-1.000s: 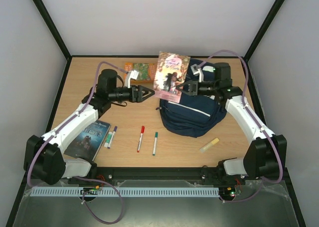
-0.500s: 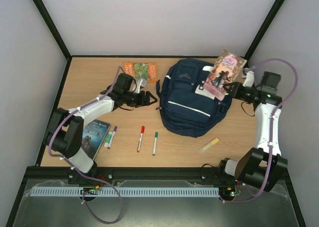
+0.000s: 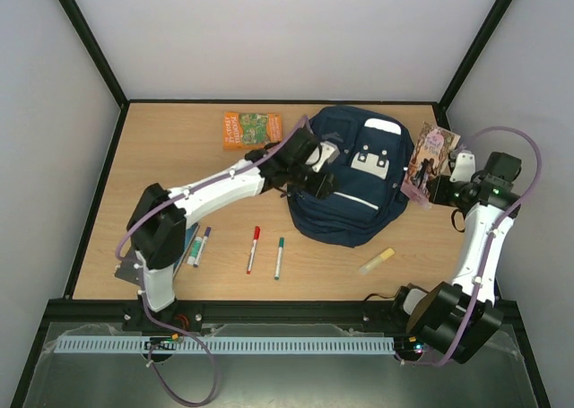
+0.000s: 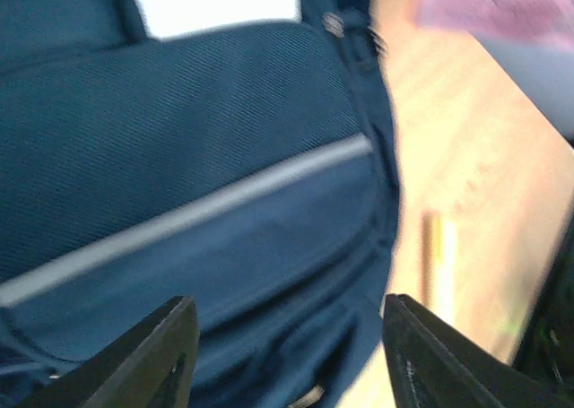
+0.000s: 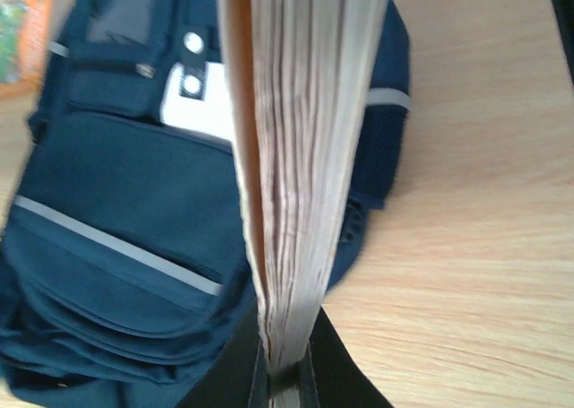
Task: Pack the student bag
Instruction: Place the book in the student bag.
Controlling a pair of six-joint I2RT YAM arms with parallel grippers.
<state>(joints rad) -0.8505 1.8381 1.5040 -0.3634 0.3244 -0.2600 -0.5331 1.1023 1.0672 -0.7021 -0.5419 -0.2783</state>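
Your right gripper (image 5: 285, 377) is clamped on the pink book (image 3: 429, 161), held upright just right of the backpack (image 3: 350, 215), which lies flat on the table (image 3: 161, 157). Your left gripper (image 4: 287, 354) hovers spread and empty over its front. Get it open wide before bringing the book across.

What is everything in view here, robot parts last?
backpack: one, navy blue, far centre of table
orange book: one, orange and green, flat, left of backpack
pink book: one, pink, on edge, right of backpack
markers: four, red, green and purple caps, near left and centre
highlighter: one, yellow, near right
table: one, light wood
left pincer: one, black, open over backpack
right pincer: one, black, shut on pink book
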